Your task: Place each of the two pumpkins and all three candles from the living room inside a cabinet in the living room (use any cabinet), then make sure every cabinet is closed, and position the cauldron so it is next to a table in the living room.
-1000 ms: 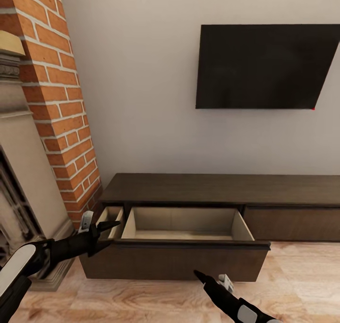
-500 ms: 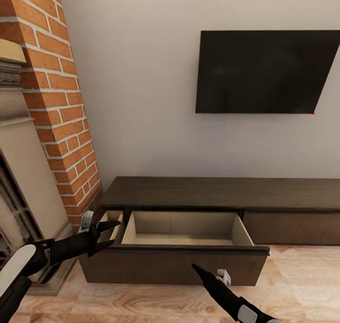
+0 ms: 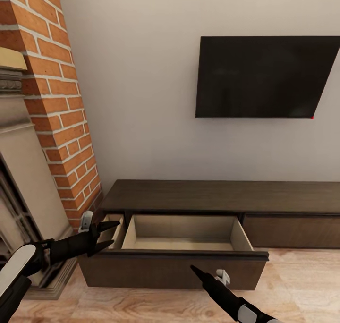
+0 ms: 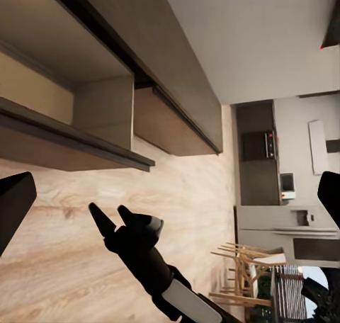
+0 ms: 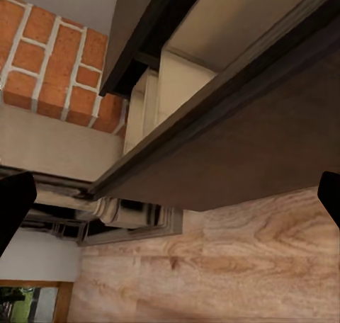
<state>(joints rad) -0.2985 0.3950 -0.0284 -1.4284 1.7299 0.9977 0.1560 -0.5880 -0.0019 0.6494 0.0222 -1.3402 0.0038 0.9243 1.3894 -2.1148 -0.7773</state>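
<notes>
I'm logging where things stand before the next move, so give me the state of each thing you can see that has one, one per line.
Cabinet's wide drawer: pulled open, pale inside, nothing in it.
Cabinet's right drawer: closed.
Television: screen dark.
Left gripper: fingers apart, open, holding nothing, beside the drawer's left end.
Right gripper: fingers apart, open, holding nothing, in front of the drawer's front panel.

We see the cabinet [image 4: 152,50] with its drawer [image 4: 64,117] pulled out, pale inside, above a light wooden floor [image 4: 184,210]. Our other arm's tool [image 4: 112,221] reaches over that floor, its two dark fingers spread apart. Beyond lie a kitchen with a fridge [image 4: 283,234] and wooden chairs [image 4: 244,266].
</notes>
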